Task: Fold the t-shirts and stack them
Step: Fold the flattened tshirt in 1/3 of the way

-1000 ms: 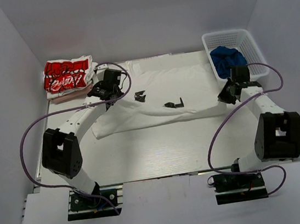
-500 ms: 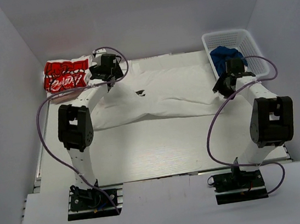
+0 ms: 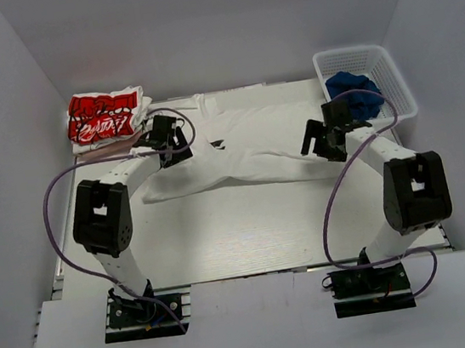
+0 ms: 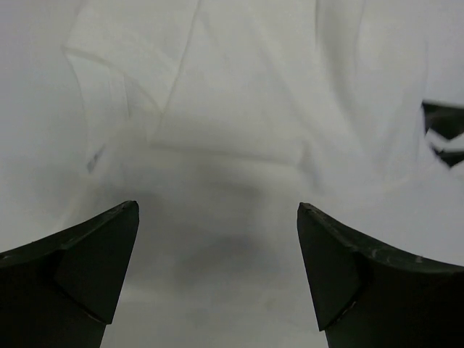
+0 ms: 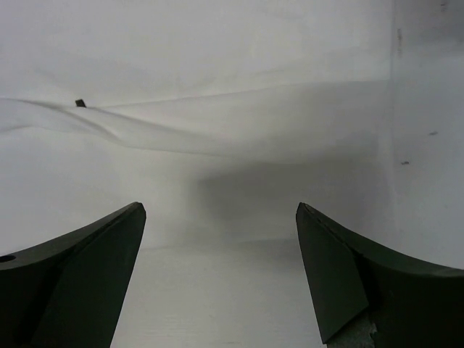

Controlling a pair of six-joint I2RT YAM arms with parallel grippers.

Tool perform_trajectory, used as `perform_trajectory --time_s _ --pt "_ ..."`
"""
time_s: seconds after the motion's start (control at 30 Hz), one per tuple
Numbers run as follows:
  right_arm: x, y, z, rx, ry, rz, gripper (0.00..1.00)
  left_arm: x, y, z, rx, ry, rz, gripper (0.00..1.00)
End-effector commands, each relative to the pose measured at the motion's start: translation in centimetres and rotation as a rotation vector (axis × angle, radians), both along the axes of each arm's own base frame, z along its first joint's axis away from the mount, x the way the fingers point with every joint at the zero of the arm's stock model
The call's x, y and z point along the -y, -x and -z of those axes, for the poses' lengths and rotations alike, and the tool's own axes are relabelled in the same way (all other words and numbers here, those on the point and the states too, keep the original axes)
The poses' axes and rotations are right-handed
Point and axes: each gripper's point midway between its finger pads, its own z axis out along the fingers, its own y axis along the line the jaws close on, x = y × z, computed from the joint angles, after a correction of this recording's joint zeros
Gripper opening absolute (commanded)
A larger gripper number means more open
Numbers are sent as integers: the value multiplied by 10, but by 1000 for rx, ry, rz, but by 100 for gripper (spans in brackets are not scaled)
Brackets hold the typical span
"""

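The plain white t-shirt [image 3: 250, 142] lies across the back half of the table, doubled over into a wide band. My left gripper [image 3: 182, 144] hovers over its left end, open, with only white cloth [image 4: 239, 109] under and beyond its fingers [image 4: 94, 261]. My right gripper [image 3: 309, 143] is open over the shirt's right end, where the shirt's folded edge [image 5: 217, 130] runs across ahead of the fingers [image 5: 341, 275]. Nothing sits between either pair of jaws. The red-and-white printed t-shirt [image 3: 103, 116] rests folded at the back left corner.
A white plastic basket [image 3: 389, 63] at the back right holds a blue cloth [image 3: 352, 91]. White walls close in the table on three sides. A small dark label [image 3: 217, 145] shows on the white shirt. Purple cables loop off both arms.
Both grippers went from shut to open and let go of the white shirt. The left one swung toward the back, then returned, and the right one moved inward. The shirt now lies as a narrower doubled band.
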Motion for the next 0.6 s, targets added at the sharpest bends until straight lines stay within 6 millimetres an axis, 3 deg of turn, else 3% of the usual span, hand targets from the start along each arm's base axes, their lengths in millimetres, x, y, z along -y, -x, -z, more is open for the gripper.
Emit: perform_trajectory --time_s 0.0,0.17,0.27,0.3,0.37,0.4,0.47,0.57 --pt "-9 -13 22 -11 -5 -60 90 19 23 2 14 134 23 100" --pt "7 -13 51 -58 45 -3 90 -4 44 42 -112 82 -52 100" --pt "10 3 65 -101 42 24 90 -9 53 57 -156 57 -61 100" --pt "14 19 79 -143 36 49 90 -15 57 61 -165 54 -87 100" --pt "21 27 78 -144 55 81 90 -20 76 78 -228 47 -113 100" --pt "26 47 89 -203 66 97 90 -26 88 87 -278 35 -133 100" --pt "33 57 84 -207 77 142 90 -36 112 99 -333 6 -168 100" --pt "44 98 93 -252 99 188 90 -50 160 115 -433 -23 -218 100"
